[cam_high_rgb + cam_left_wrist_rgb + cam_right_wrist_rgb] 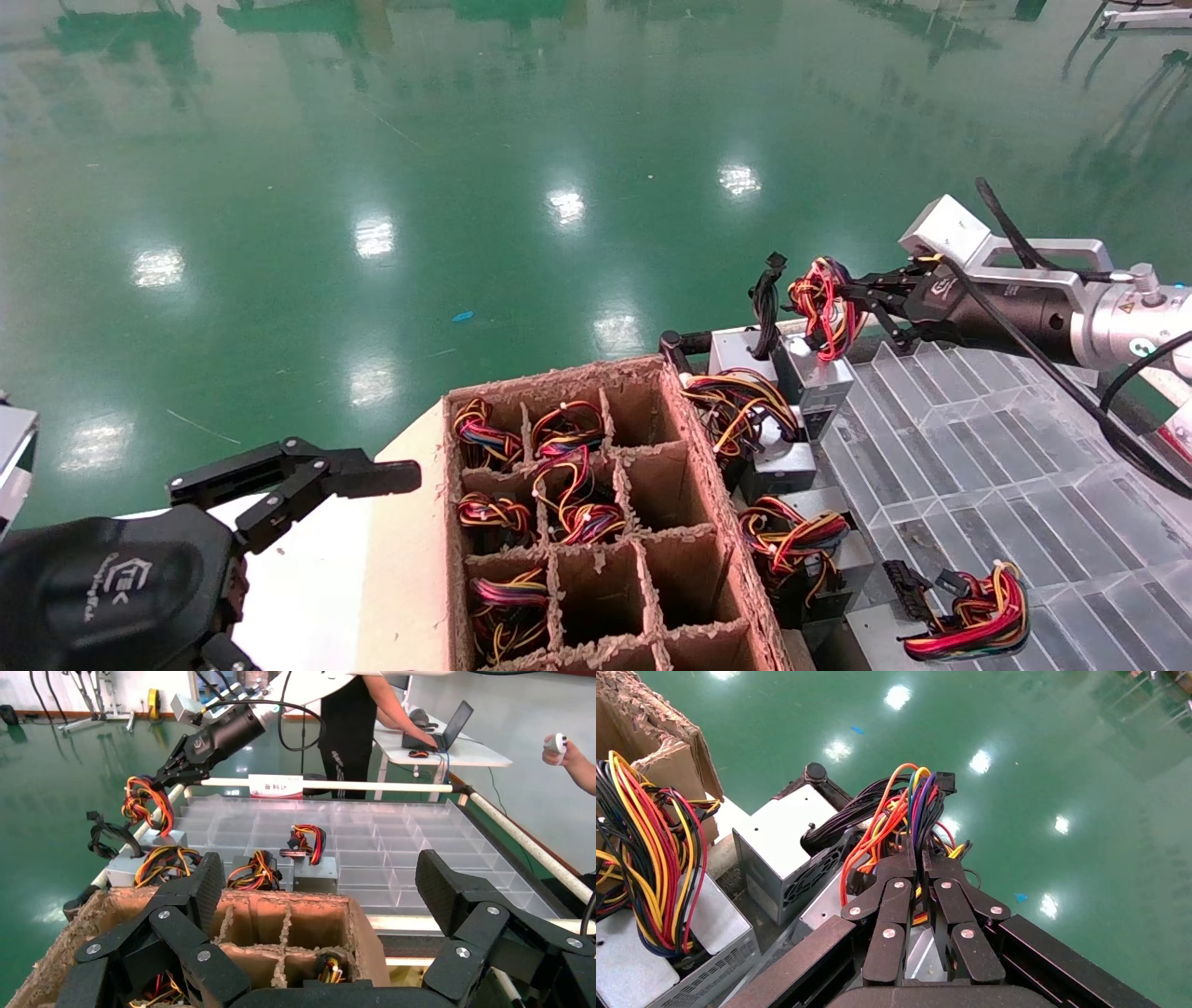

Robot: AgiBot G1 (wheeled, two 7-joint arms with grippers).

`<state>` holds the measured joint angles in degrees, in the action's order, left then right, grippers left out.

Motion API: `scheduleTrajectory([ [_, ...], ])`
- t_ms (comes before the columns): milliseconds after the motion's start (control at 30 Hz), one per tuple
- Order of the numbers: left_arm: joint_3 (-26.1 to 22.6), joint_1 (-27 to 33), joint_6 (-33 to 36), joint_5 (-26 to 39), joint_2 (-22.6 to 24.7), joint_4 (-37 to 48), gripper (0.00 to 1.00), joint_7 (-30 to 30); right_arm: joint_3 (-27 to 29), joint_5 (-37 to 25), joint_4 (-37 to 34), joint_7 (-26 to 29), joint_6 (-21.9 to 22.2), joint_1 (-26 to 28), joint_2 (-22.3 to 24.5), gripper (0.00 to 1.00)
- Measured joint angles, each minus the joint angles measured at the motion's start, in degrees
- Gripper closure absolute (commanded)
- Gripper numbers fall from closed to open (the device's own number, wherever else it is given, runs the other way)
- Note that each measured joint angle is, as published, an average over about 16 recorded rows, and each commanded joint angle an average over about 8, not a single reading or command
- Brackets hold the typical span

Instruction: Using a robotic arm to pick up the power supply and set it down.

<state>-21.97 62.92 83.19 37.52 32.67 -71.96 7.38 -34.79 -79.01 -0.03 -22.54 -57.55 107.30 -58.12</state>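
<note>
One pwr supply (819,377) rests on tray, R gripper (861,296) pinching its wire loop; L gripper (368,477) parked, spread wide.

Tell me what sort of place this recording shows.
Likely a factory or lab test floor: glossy green floor, a cardboard divider box of wired power supplies, and a desk with a laptop behind the clear tray.
</note>
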Motion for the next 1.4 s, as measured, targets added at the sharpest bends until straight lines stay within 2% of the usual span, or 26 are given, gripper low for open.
scheduleTrajectory([
  [833,0.0,0.0,0.0,0.0,0.0,0.0,0.0,0.0,0.3,0.7,1.3,0.6,-0.6,-0.8,0.5,0.0],
  [1067,0.0,0.0,0.0,0.0,0.0,0.0,0.0,0.0,1.6,3.1,6.1,2.8,-2.5,-3.8,2.0,0.0],
  [1400,0.0,0.0,0.0,0.0,0.0,0.0,0.0,0.0,4.6,9.1,17.9,8.1,-6.9,-11.1,5.7,0.0],
])
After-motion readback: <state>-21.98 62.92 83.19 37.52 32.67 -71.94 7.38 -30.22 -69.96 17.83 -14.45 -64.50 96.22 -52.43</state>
